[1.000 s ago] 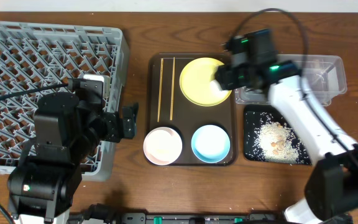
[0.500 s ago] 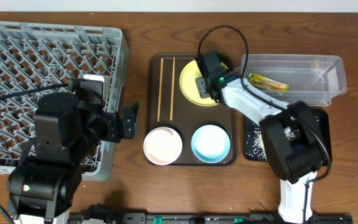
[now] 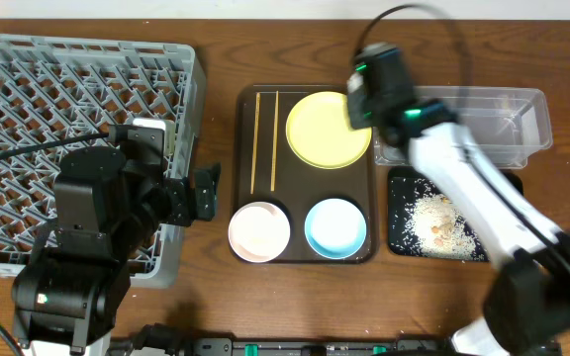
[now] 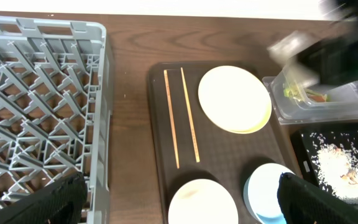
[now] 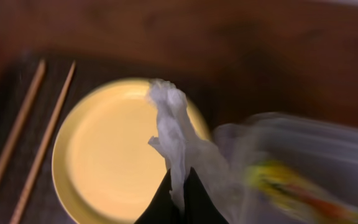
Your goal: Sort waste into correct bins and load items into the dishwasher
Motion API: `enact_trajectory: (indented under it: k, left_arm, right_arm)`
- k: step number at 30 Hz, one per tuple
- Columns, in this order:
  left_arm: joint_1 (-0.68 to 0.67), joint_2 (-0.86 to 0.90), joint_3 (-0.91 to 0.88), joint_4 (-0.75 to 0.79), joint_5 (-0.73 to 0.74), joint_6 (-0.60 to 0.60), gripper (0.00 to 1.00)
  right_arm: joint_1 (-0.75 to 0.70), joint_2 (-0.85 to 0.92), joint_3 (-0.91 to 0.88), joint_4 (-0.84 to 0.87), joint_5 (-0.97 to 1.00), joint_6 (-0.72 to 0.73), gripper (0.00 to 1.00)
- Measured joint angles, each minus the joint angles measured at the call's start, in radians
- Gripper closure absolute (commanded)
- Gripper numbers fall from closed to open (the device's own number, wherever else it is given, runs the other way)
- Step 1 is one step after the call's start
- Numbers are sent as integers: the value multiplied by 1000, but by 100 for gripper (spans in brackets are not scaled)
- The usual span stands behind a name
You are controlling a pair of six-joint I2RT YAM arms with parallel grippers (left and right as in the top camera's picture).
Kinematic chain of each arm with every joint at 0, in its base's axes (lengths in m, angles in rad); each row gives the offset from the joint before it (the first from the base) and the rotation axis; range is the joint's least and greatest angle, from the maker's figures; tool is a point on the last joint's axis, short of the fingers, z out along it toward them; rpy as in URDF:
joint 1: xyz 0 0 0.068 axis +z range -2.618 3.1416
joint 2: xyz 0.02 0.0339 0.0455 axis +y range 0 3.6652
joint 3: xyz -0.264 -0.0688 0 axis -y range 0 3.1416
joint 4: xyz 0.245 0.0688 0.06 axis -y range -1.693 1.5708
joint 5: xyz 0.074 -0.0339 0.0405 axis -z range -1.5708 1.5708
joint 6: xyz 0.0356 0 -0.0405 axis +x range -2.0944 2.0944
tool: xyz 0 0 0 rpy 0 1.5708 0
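Observation:
My right gripper (image 5: 180, 186) is shut on the crumpled white tissue (image 5: 173, 127), which hangs above the right rim of the yellow plate (image 5: 104, 155). In the overhead view the right gripper (image 3: 364, 94) is blurred, between the plate (image 3: 320, 129) and the clear box (image 3: 483, 124). The green-and-orange wrapper (image 4: 298, 93) lies in that box. Chopsticks (image 3: 265, 138), a white bowl (image 3: 259, 230) and a blue bowl (image 3: 335, 227) sit on the brown tray (image 3: 302, 190). My left gripper (image 4: 182, 202) stands open beside the grey rack (image 3: 67, 119), above the bare table, holding nothing.
The black tray (image 3: 409, 193) with rice lies right of the brown tray, below the clear box. The rack fills the table's left side, with the left arm's body (image 3: 87, 227) over its near corner. Cables run across the rack.
The right gripper dropped to the plate, shut on the tissue and lifted it toward the clear box. The plate now lies bare. The left arm has not moved.

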Motion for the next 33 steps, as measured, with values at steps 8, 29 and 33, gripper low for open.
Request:
enact_trajectory:
  k: [8,29,33]
  left_arm:
    - [0,0,0,0,0,0,2]
    - [0,0,0,0,3,0,2]
    - [0,0,0,0,3,0,2]
  right_arm:
    - [-283,-67,13,-161,4,0,99]
    - [-262,-292,-6,-373,-458,-40,45]
    - [-90,-305,-3,-505,-498,19,46]
